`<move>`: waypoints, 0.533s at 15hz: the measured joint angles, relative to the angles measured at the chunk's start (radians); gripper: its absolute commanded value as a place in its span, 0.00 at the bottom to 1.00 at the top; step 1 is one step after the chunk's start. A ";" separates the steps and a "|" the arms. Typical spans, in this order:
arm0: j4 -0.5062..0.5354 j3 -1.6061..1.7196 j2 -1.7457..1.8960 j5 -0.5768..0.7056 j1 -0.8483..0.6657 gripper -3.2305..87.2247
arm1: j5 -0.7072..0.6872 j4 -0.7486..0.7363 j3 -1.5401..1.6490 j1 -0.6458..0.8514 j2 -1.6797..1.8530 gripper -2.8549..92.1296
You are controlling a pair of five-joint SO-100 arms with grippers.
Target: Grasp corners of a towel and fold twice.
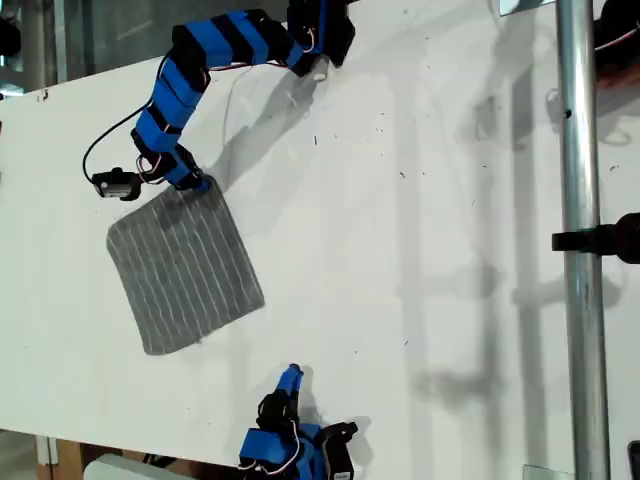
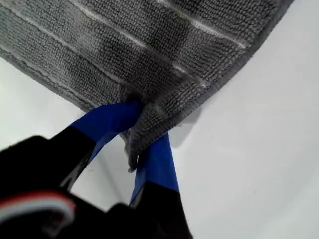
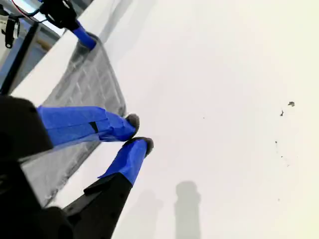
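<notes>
The grey striped towel (image 1: 185, 265) lies flat on the white table, towards the exterior view's left. My first gripper (image 1: 197, 186) reaches down from the far side and is shut on the towel's far corner (image 2: 142, 137), with the cloth bunched between its blue fingers (image 2: 114, 119). My second gripper (image 1: 292, 373) rests at the near table edge, a short way from the towel's near edge (image 3: 94, 84). Its blue fingers (image 3: 124, 159) stand almost together with nothing between them, so it is only part shut. The first gripper (image 3: 84, 39) also shows far off in the second wrist view.
A metal pole (image 1: 578, 240) with a black clamp (image 1: 600, 240) stands upright at the exterior view's right. The white table (image 1: 420, 250) stretches between the towel and the pole. Its near edge (image 1: 100, 445) runs along the bottom of the exterior view.
</notes>
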 measured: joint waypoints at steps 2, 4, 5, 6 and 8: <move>-0.035 -0.218 -0.285 0.149 -0.103 0.15 | 0.000 0.000 0.000 0.000 0.000 0.03; -0.074 -0.430 -0.574 0.293 -0.201 0.21 | 0.000 0.000 0.000 -0.003 0.000 0.03; -0.086 -0.526 -0.724 0.351 -0.239 0.22 | 0.000 0.000 0.000 -0.005 0.000 0.03; -0.087 -0.627 -0.857 0.407 -0.275 0.22 | 0.000 0.000 0.000 -0.005 0.000 0.03; -0.081 -0.815 -1.088 0.509 -0.324 0.20 | 0.000 0.000 0.000 -0.005 0.000 0.03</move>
